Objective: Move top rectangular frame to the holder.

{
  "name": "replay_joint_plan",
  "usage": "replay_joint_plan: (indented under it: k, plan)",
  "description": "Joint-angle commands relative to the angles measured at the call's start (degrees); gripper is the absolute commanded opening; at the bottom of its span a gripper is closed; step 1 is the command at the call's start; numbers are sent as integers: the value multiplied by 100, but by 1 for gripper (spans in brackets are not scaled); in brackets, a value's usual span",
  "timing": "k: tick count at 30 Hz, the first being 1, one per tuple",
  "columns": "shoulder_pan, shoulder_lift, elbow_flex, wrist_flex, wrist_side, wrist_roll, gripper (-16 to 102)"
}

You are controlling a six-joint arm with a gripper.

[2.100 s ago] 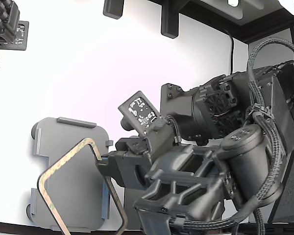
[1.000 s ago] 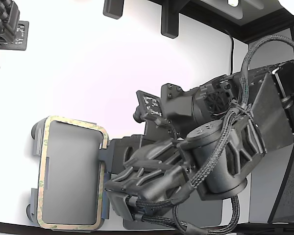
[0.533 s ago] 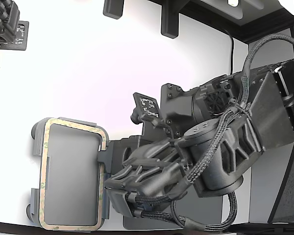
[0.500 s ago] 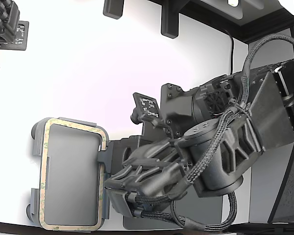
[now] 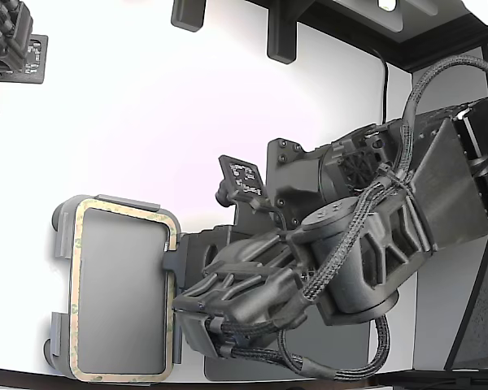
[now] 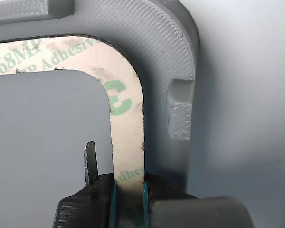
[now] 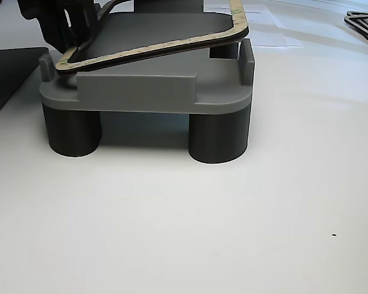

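Wrist view: gripper (image 6: pixel 128 190) clamped on the frame (image 6: pixel 126 118)
Holder (image 7: pixel 135 92): right under the gripper, frame tilted
Surface: white table (image 7: pixel 233 226), pretty bare

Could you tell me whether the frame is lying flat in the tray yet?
No; in the other view the frame sits tilted, one end raised above the tray wall.

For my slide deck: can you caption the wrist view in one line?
Tool shut on the tan rectangular frame, over the light grey holder.
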Motion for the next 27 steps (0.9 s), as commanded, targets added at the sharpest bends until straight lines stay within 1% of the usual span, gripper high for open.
replay_joint_plan:
  k: [1,14,20,27]
  plan:
    - [-70,202,-62,-26,-35,0,-13]
    - [-105,290,-53,105,88,70,-13]
    - [-114,255,35,-88,9,97,-13]
    - [-105,290,97,-97,9,79,-13]
